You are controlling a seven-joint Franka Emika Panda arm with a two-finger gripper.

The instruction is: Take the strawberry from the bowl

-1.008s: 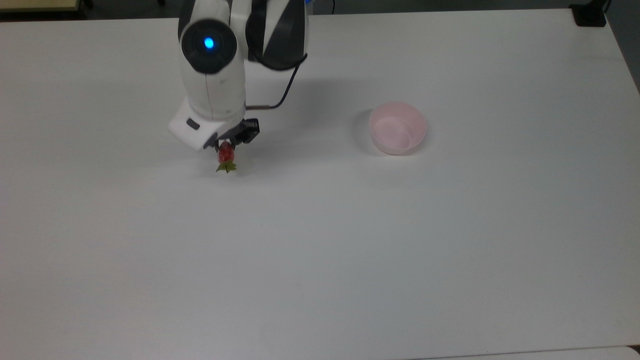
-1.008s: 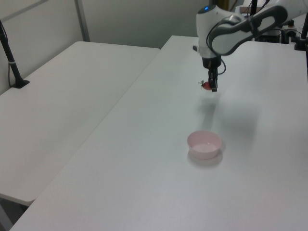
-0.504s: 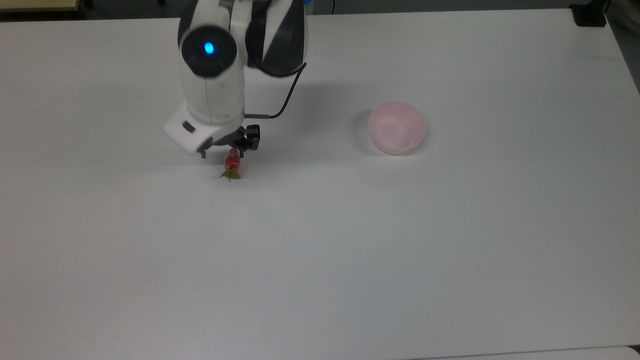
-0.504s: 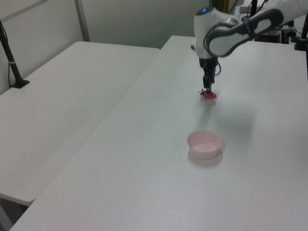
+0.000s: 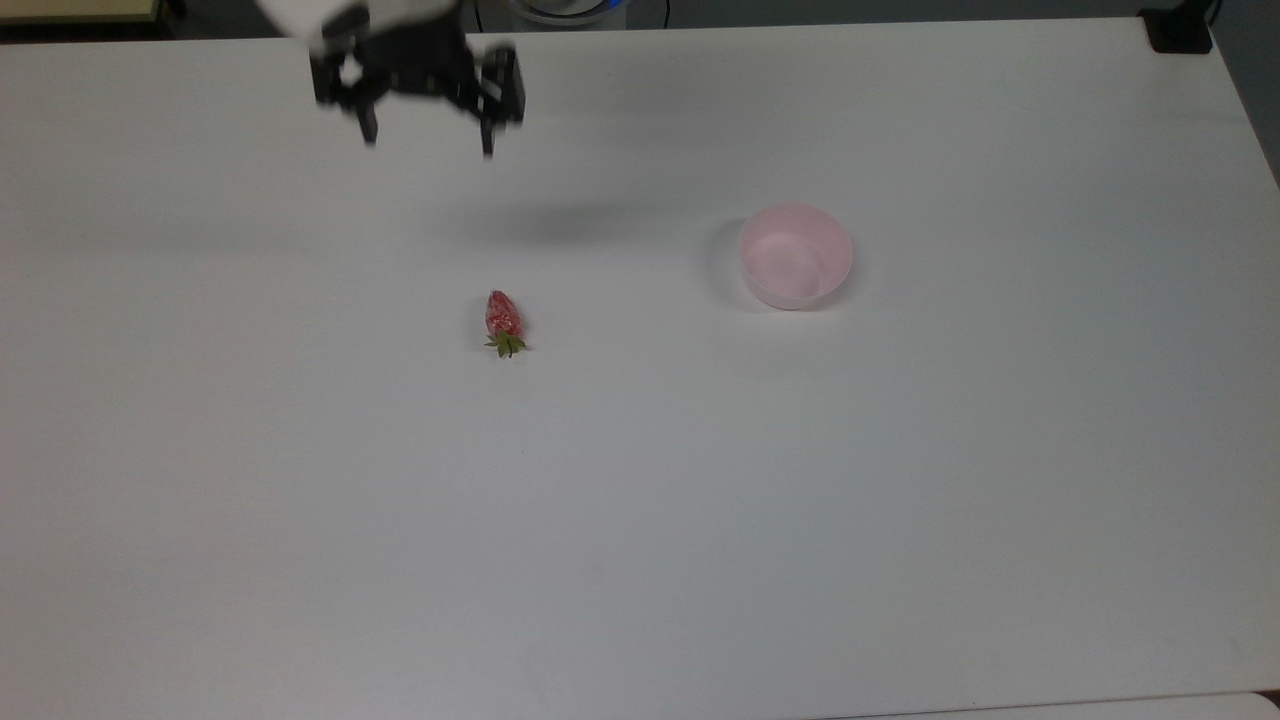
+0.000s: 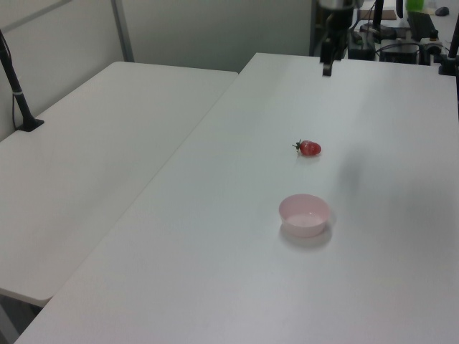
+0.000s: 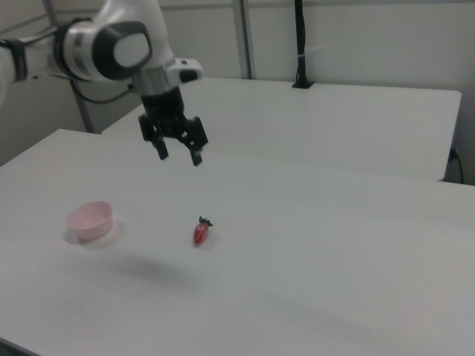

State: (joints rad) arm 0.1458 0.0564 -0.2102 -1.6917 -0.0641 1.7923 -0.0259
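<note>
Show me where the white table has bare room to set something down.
Nearly all of the white table is free: the whole near half in the top view, and the gap between the small red strawberry with its green cap and the pale pink plastic bowl. Busiest is under the raised open gripper.

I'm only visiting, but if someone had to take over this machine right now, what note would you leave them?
Gripper: open, empty, raised well above the table.
Strawberry: lying on its side on the table, apart from the bowl, on the top view's left of it.
Bowl: upright, nothing in it.
Done: strawberry is out of the bowl and set down.
Left: nothing obvious; the arm only needs parking.
</note>
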